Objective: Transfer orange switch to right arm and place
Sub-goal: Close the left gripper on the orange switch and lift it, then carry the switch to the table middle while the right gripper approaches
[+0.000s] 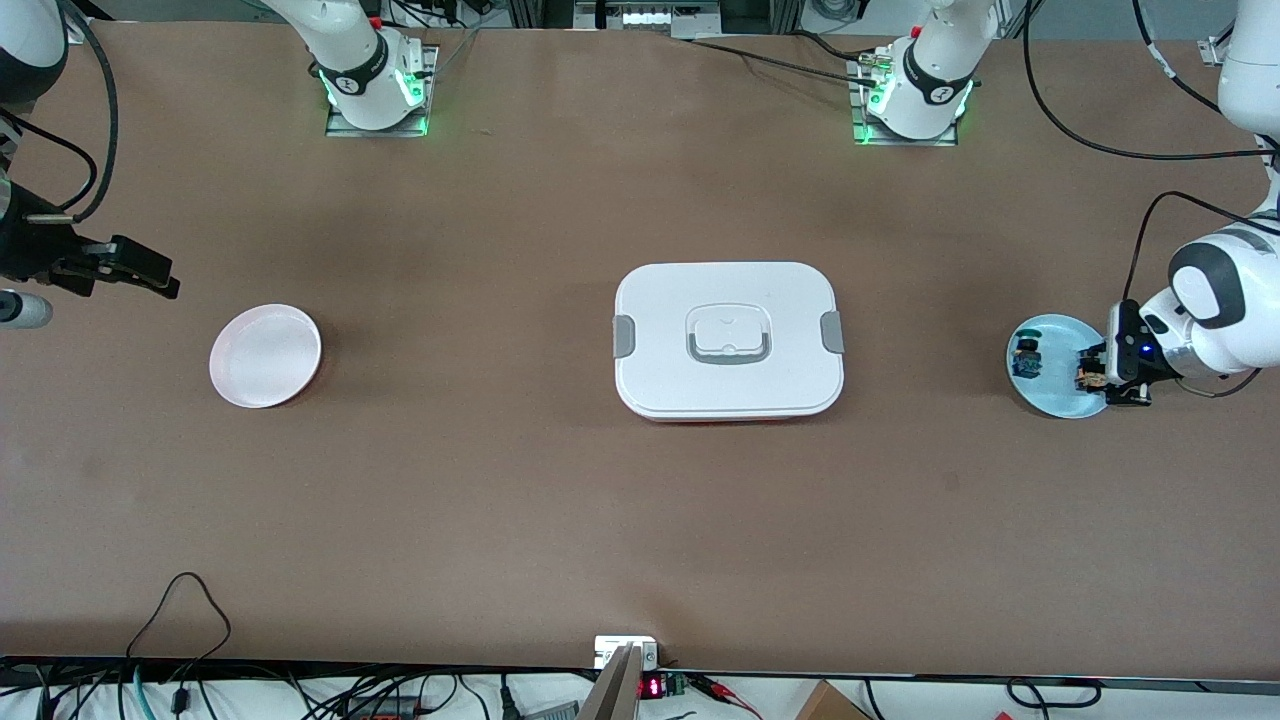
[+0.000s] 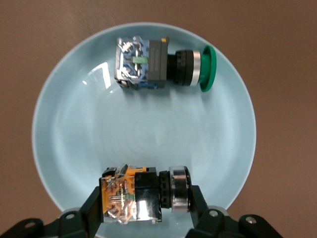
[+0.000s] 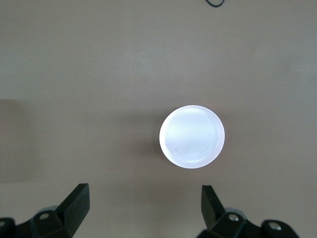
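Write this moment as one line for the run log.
left pincer: around orange switch on blue plate, closed on it | right pincer: open, waiting

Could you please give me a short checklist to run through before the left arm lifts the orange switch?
1. Left gripper fingers either side of the orange switch: ok.
2. Grip shut on it: ok.
3. Green switch apart from the fingers on the blue plate: ok.
4. Right gripper open, waiting above the table: ok.
5. White plate bare for placing: ok.
6. White lidded box sits between the plates; route over it: cannot tell.
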Available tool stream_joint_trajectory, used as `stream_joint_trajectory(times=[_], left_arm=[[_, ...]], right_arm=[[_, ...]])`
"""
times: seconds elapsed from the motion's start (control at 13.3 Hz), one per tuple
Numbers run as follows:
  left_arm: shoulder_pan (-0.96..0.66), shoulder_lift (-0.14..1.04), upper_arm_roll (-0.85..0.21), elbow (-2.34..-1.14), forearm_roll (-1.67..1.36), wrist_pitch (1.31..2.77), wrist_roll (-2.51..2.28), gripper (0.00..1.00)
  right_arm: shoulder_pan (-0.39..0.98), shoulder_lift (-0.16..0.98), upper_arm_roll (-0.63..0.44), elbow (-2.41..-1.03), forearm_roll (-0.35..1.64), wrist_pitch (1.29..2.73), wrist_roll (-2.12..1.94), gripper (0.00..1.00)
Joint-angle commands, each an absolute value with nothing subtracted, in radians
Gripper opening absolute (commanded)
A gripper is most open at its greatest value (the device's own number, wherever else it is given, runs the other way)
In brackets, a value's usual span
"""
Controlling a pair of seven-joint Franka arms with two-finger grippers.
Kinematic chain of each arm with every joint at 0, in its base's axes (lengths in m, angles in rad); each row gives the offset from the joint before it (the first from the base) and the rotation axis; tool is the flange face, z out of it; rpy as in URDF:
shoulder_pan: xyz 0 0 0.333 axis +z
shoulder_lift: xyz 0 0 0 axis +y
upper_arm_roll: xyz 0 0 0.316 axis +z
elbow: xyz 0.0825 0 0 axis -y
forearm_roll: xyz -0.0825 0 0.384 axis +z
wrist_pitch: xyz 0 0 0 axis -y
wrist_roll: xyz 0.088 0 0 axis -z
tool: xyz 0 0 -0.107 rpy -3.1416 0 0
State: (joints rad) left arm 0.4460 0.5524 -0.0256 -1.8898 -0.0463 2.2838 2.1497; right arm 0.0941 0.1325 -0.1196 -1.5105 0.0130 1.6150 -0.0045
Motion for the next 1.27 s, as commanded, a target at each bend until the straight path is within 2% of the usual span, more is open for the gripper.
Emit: stream_joint_trajectory(times=[0.0,0.15,0.3,0.6,0.82,1.2], left_arm=[[0.463,0.488,-0.051,-1.815,-0.106,2.078,2.174,0.0],[0.456,0.483,-0.073,-1.706,-0.141,1.897,2.126,0.0],[0.454,0.485,-0.148,-1.622,-0.149,1.78,2.12,0.0],[0.446,0.488,-0.178,-1.601,-0.453,1.53,2.017,0.0],[0.445,0.517,-0.265,-1.618,-0.683,1.442,2.025,0.0],[0.402,0.537,-0.463,-1.637,-1.033,1.446,1.872,0.0]], right_arm=[[0.089,0.13,-0.117,-1.505,0.011,1.611,0.008,1.0],[0.092,0.127,-0.117,-1.503,0.011,1.609,0.008,1.0],[0.097,0.127,-0.115,-1.503,0.012,1.611,0.008,1.0],[0.133,0.12,-0.095,-1.499,0.018,1.606,0.008,1.0],[0.129,0.127,-0.098,-1.5,0.02,1.611,-0.006,1.0],[0.129,0.124,-0.098,-1.502,0.081,1.6,-0.011,1.0]])
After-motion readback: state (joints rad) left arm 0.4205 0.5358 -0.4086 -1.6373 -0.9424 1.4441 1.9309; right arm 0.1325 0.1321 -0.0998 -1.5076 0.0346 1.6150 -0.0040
